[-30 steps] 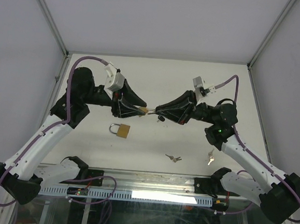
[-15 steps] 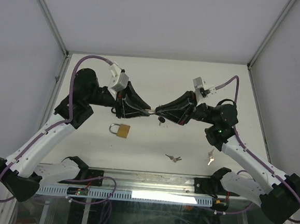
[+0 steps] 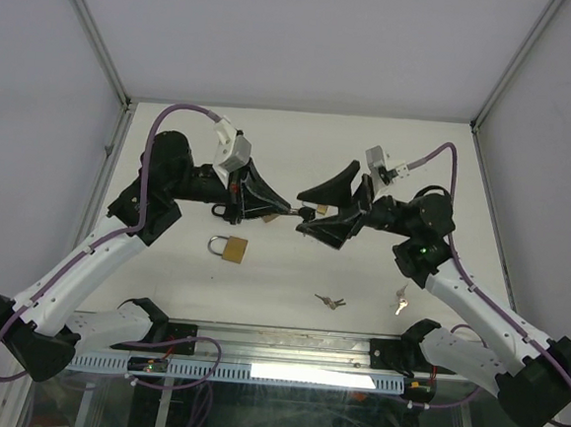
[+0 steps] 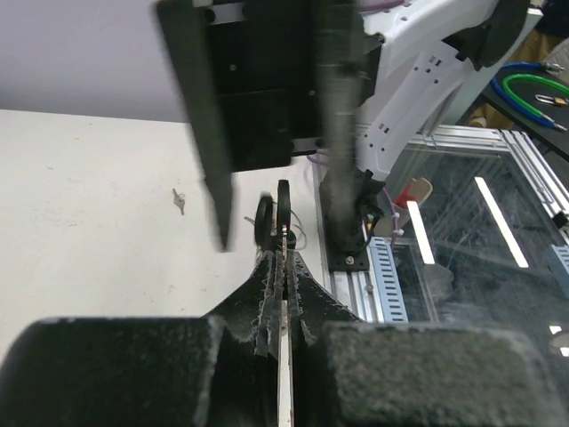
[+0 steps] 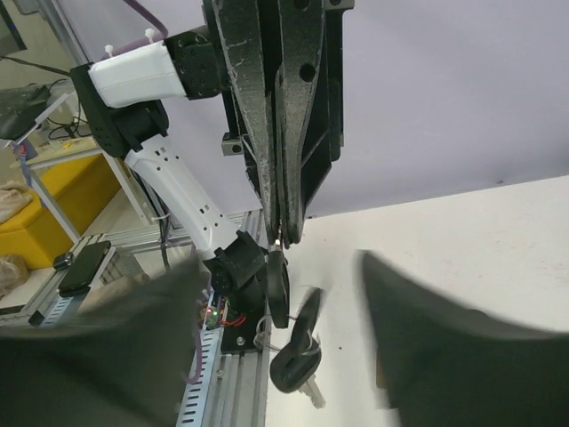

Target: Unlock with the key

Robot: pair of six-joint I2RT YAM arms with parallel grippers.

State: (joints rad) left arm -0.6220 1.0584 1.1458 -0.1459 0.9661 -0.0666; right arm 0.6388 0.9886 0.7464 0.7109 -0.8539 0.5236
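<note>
Lying flat on the pale counter [image 3: 380, 270], the brass padlock [image 3: 229, 249] sits untouched, its shackle pointing to the left. Both arms meet in the air beyond the padlock, on its far right side.

The left claw [image 3: 287, 211] is pressed together on the key [image 4: 284, 374]. In the left wrist view the key shows as a thin metal blade pinched edge-on between the two dark fingers [image 4: 307, 285]. Black key heads [image 5: 299, 345] hang just past the fingertips, clear of the counter.

The right claw [image 3: 302, 213] faces the left one tip to tip, also beyond the padlock. Its fingers [image 3: 329, 182] are spread wide apart, one above and one below the black key heads. From these views I cannot tell whether either finger touches them.

A small pair of loose keys [image 3: 330, 301] lies on the counter to the near right of the padlock. Another loose key [image 3: 400, 303] lies farther right again, well apart from the padlock and close to the right arm.
</note>
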